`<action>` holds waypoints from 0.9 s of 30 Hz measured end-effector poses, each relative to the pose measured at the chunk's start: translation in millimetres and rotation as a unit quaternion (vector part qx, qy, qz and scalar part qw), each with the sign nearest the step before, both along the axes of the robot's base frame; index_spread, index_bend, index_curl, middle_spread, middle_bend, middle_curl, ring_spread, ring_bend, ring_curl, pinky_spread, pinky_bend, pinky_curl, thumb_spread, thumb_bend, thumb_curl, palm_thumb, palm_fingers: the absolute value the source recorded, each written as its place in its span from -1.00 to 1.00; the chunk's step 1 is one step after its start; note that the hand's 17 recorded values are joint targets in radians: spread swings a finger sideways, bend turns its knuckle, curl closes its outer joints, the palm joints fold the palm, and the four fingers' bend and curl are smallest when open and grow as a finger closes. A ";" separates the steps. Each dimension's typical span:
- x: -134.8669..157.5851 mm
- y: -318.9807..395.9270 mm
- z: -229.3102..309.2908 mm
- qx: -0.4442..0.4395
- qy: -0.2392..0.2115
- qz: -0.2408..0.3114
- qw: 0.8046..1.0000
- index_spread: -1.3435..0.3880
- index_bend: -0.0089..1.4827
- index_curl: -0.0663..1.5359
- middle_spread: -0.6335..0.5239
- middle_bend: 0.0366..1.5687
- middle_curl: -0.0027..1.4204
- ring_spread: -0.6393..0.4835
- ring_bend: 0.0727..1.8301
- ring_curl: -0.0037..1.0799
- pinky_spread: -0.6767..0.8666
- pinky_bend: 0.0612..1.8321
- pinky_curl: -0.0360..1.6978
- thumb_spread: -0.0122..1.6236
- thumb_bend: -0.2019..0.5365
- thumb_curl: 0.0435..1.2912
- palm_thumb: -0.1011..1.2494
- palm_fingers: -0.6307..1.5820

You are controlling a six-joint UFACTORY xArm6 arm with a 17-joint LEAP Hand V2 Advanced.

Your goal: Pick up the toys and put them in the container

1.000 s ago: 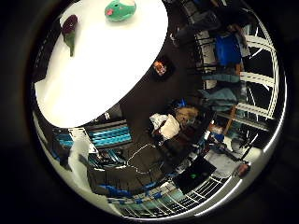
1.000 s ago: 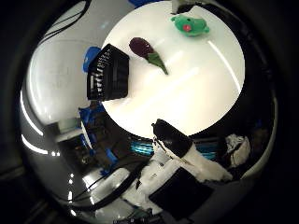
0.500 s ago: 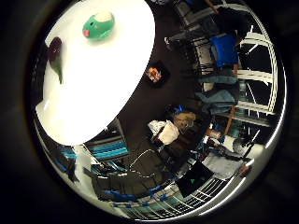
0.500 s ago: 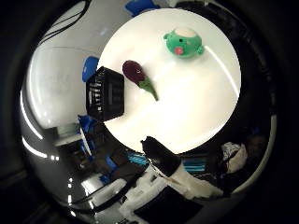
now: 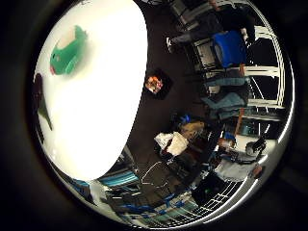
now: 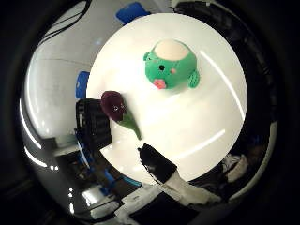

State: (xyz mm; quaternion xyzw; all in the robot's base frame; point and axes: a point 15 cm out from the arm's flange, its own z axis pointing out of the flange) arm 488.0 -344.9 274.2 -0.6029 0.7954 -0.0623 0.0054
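In the right thumb side palm view a green round plush toy (image 6: 170, 66) with a pink mouth lies on the white round table (image 6: 211, 122). A purple eggplant toy (image 6: 118, 106) with a green stem lies near the table's edge. A black slatted container (image 6: 92, 131) stands on the table at that edge, beside the eggplant. Black and white parts of my hand (image 6: 165, 172) reach in over the table's rim, relaxed and holding nothing, away from both toys. The right little finger side palm view shows the green toy (image 5: 66, 51) and the dark eggplant (image 5: 38, 101) on the table (image 5: 106, 96).
The dark floor around the table holds a small orange and black object (image 5: 154, 84). Blue chairs (image 5: 231, 46), desks and white railings (image 5: 265, 77) stand further out. A blue chair (image 6: 131, 12) stands behind the table.
The whole picture has shifted in both views: the camera has come closer to the table, so the green toy now looks larger. The toys lie as before.
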 end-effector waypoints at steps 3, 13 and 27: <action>18.4 6.3 -4.6 -0.004 -0.008 0.007 1.000 0.17 -0.76 -0.56 0.25 -0.80 -0.56 0.56 -0.79 -0.52 0.44 -0.60 -0.60 0.35 -0.51 -0.63 -0.18 -0.34; 70.0 41.2 -27.1 -0.007 -0.019 0.031 0.999 0.17 -0.77 -0.56 0.24 -0.79 -0.56 0.54 -0.79 -0.51 0.45 -0.60 -0.61 0.35 -0.51 -0.63 -0.18 -0.32; 82.1 77.4 -109.1 0.023 0.034 0.044 0.998 0.16 -0.77 -0.56 0.24 -0.80 -0.56 0.56 -0.80 -0.52 0.47 -0.59 -0.61 0.33 -0.52 -0.63 -0.24 -0.31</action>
